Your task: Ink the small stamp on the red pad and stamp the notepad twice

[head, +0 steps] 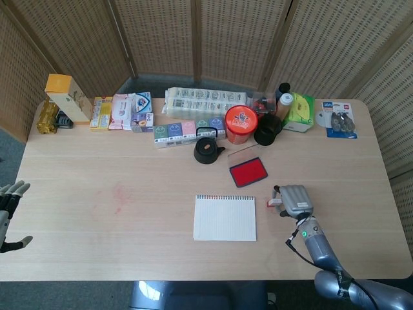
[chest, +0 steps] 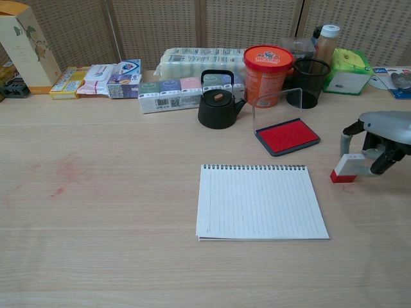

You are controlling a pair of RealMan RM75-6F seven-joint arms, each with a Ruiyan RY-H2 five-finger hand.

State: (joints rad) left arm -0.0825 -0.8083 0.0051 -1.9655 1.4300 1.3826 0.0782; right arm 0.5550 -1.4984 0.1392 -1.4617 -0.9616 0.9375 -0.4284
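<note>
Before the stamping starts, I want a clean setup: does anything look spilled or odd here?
Faint reddish smudges stain the bare table far left of the notepad, like old ink. The notepad page looks unmarked.
</note>
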